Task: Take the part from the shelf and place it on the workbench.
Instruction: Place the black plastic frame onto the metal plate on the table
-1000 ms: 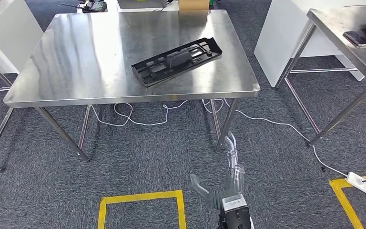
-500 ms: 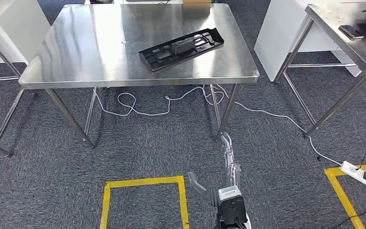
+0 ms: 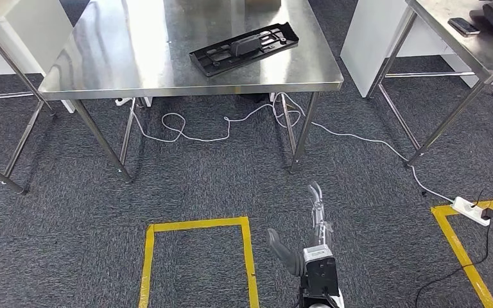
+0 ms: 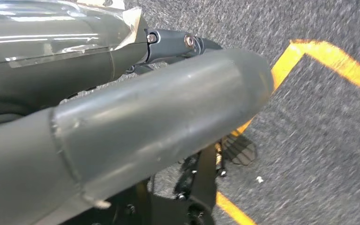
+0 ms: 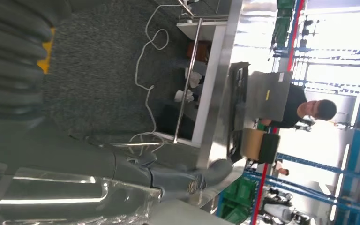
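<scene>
**Part resting on counter; robot backing away**

The flat black plastic part with moulded ribs is lying on the stainless-steel counter, near its front right corner, touching neither hand; against the earlier head views the whole scene is sitting farther up the picture, so the camera is retreating, not the part moving; the placement is judged complete. The right hand is held up at about counter height over the grey carpet beside the yellow floor tape, released, fingers apart and carrying nothing. The left hand is showing its thick grey thumb close to the lens; its condition cannot be told. A white cable is trailing beneath the counter.
</scene>
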`<act>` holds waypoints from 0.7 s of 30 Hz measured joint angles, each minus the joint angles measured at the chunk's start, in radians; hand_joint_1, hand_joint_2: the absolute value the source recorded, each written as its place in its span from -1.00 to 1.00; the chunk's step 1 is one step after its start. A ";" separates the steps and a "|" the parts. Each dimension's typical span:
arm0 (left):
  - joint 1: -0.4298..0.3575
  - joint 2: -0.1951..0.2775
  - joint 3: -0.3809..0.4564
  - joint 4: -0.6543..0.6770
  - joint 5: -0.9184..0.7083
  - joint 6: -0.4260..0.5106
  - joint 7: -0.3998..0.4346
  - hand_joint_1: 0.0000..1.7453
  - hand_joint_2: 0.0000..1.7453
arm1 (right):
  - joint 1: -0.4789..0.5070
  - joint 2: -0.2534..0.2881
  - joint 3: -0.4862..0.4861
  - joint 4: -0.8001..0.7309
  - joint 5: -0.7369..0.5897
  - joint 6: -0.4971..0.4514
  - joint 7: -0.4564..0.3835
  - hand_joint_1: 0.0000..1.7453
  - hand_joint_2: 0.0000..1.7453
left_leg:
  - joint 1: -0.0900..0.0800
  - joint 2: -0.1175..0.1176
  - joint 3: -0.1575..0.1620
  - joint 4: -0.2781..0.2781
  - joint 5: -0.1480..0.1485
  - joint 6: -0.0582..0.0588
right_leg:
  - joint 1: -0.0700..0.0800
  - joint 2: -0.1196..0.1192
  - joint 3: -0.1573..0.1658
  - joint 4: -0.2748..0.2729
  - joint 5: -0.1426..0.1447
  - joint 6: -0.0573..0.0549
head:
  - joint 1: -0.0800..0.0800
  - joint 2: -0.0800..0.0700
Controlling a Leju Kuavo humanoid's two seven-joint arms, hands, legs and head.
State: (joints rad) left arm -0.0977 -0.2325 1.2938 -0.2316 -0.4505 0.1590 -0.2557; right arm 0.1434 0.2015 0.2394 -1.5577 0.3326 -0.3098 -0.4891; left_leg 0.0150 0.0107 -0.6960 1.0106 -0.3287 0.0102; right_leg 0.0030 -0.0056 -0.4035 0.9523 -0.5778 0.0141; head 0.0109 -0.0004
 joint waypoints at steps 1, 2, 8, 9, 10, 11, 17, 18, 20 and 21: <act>0.002 0.001 0.000 0.000 -0.004 -0.001 0.002 -1.00 -1.00 | 0.003 -0.002 -0.004 0.006 -0.006 0.002 -0.002 -1.00 -1.00 | 0.002 -0.001 -0.007 0.008 -0.017 -0.005 | -0.005 -0.002 -0.010 0.001 0.011 -0.009 | -0.001 0.000; 0.004 0.002 -0.001 0.000 -0.006 -0.002 0.004 -1.00 -1.00 | 0.005 -0.004 -0.007 0.012 -0.010 0.005 -0.003 -1.00 -1.00 | 0.004 -0.003 -0.016 0.031 -0.055 -0.010 | -0.010 -0.004 -0.019 0.001 0.023 -0.021 | -0.004 0.000; 0.007 0.009 -0.014 0.000 -0.011 -0.002 0.008 -1.00 -1.00 | 0.004 -0.005 -0.014 0.039 -0.020 0.007 -0.011 -1.00 -1.00 | 0.012 -0.009 -0.010 0.269 -0.173 -0.033 | -0.007 -0.015 -0.102 0.028 0.083 -0.032 | -0.008 0.000; 0.007 0.010 -0.016 0.000 -0.012 -0.002 0.009 -1.00 -1.00 | 0.003 -0.005 -0.015 0.041 -0.018 0.005 -0.009 -1.00 -1.00 | 0.016 -0.009 0.033 0.229 -0.153 -0.035 | -0.009 -0.015 -0.121 0.042 0.087 -0.028 | -0.008 0.000; 0.006 0.010 -0.017 0.000 -0.014 -0.002 0.010 -1.00 -1.00 | 0.001 -0.005 -0.016 0.044 -0.013 -0.001 -0.003 -1.00 -1.00 | 0.017 -0.010 0.080 0.172 -0.152 -0.038 | -0.009 -0.015 -0.140 0.057 0.091 -0.023 | -0.009 0.000; 0.004 0.011 -0.018 0.000 -0.017 -0.002 0.011 -1.00 -1.00 | -0.005 -0.005 -0.018 0.053 -0.005 -0.014 0.006 -1.00 -1.00 | 0.018 -0.013 0.118 0.117 -0.163 -0.038 | -0.007 -0.015 -0.156 0.070 0.094 -0.018 | -0.009 0.000; 0.003 0.013 -0.025 0.000 -0.031 0.000 0.018 -1.00 -1.00 | -0.072 -0.009 -0.081 0.255 -0.009 -0.085 0.019 -1.00 -1.00 | 0.009 -0.009 0.112 0.034 -0.152 0.021 | 0.000 -0.010 -0.215 0.121 0.082 0.014 | -0.003 0.000; 0.003 0.013 -0.025 0.000 -0.031 0.000 0.019 -1.00 -1.00 | -0.077 -0.010 -0.087 0.277 -0.010 -0.086 0.018 -1.00 -1.00 | 0.009 -0.007 0.097 0.032 -0.138 0.029 | -0.002 -0.007 -0.231 0.163 0.041 0.009 | -0.001 0.000; 0.003 0.014 -0.025 0.000 -0.031 0.000 0.019 -1.00 -1.00 | -0.085 -0.012 -0.096 0.310 -0.010 -0.086 0.017 -1.00 -1.00 | 0.006 -0.005 0.064 0.031 -0.113 0.035 | -0.006 -0.003 -0.261 0.278 -0.043 0.004 | 0.004 0.000; 0.003 0.014 -0.026 0.000 -0.031 0.000 0.019 -1.00 -1.00 | -0.088 -0.012 -0.100 0.322 -0.010 -0.086 0.017 -1.00 -1.00 | 0.005 -0.004 0.047 0.032 -0.100 0.035 | -0.007 -0.002 -0.264 0.326 -0.061 0.008 | 0.004 0.000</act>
State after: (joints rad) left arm -0.0948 -0.2182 1.2682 -0.2316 -0.4818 0.1595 -0.2365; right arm 0.0558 0.1895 0.1391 -1.2360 0.3227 -0.3959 -0.4719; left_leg 0.0204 0.0070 -0.6490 1.0423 -0.4291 0.0453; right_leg -0.0042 -0.0078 -0.6675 1.2785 -0.6393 0.0225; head 0.0150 -0.0004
